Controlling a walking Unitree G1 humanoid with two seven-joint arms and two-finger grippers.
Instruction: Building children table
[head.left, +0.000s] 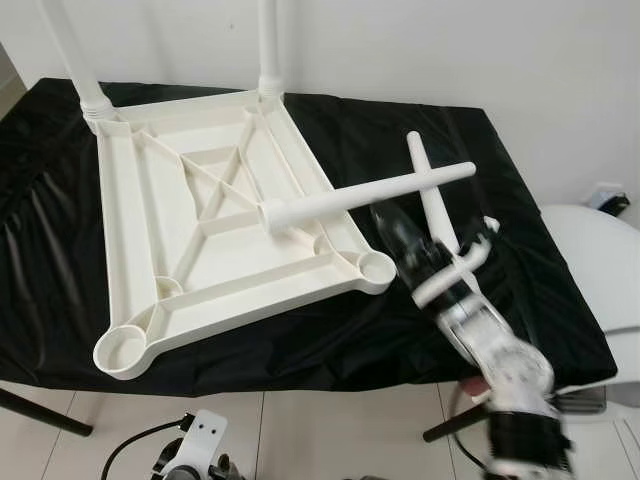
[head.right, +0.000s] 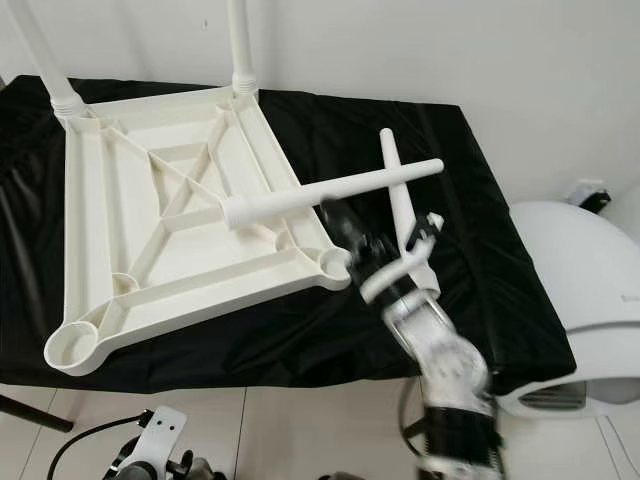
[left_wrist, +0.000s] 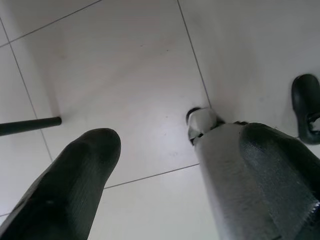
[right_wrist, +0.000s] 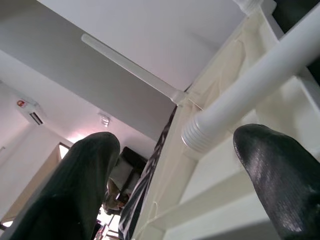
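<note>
The white plastic tabletop (head.left: 115, 230) lies upside down on a black-clothed table. Two legs (head.left: 268, 40) stand screwed into its far corners. The near-right socket (head.left: 375, 267) and near-left socket (head.left: 122, 348) hold nothing. A loose leg (head.left: 370, 195) lies across the tabletop's right rail, its threaded end (right_wrist: 200, 135) over the underside. Its other end rests on a second loose leg (head.left: 440, 215) on the cloth. My right gripper (head.left: 387, 222) is open just under the first loose leg, by the near-right socket. My left gripper (left_wrist: 155, 135) hangs open over the floor.
A white rounded appliance (head.left: 600, 260) stands right of the table. The black cloth (head.left: 520, 290) drapes over the near edge. A dark table leg (head.left: 40, 410) slants across the tiled floor at the lower left. A white wall runs behind the table.
</note>
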